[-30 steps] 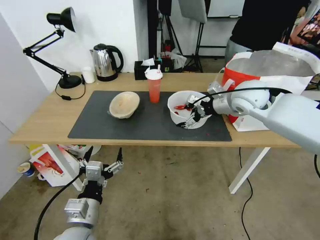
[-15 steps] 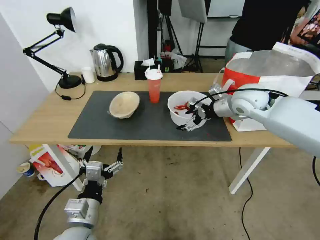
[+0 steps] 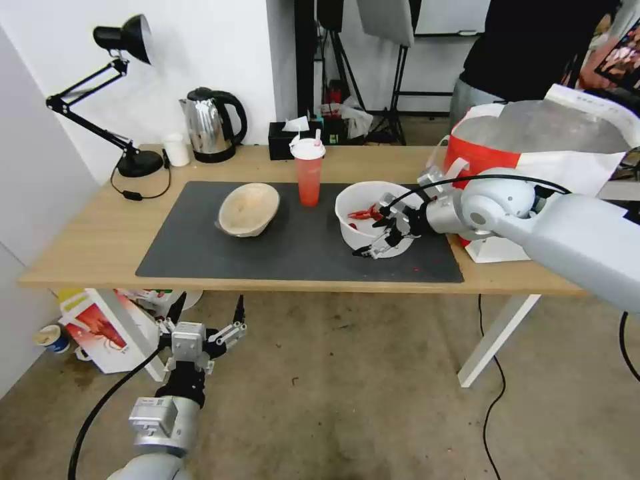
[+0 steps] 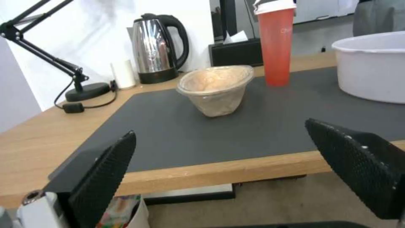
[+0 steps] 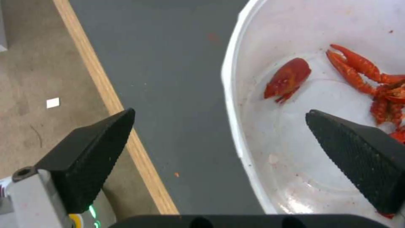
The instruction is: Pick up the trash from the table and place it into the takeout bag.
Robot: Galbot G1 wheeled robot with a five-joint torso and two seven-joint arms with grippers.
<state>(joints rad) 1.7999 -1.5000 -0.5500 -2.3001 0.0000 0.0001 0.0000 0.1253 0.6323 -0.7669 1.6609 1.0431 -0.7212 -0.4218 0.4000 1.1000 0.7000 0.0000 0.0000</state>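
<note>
Right gripper [image 3: 378, 235] spread wide, straddling white bowl [image 3: 365, 203] near rim to pinch its wall; left gripper [image 3: 203, 319] open, parked below table [image 3: 80, 247].

Bowl [image 3: 249, 209] left of cup [image 3: 309, 175], takeout bag [image 3: 533, 160] at table's [image 3: 87, 233] right end

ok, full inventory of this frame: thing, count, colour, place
white plastic bowl: 1, white, red crayfish shells inside, right part of mat
drink cup: 1, red, white lid, mat's far edge
beige bowl: 1, mat centre-left
mat: 1, dark grey, on table
table: 1, light wood, white legs
takeout bag: 1, red-white, silver lining, table's right end
kettle: 1, steel-black, back left
desk lamp: 1, black, back left
small cup: 1, white, beside kettle
tissue box: 1, black, behind drink cup
crayfish-print box: 1, red-white, floor
right gripper: open, straddling bowl's near rim
left gripper: open, below table's front edge
</note>
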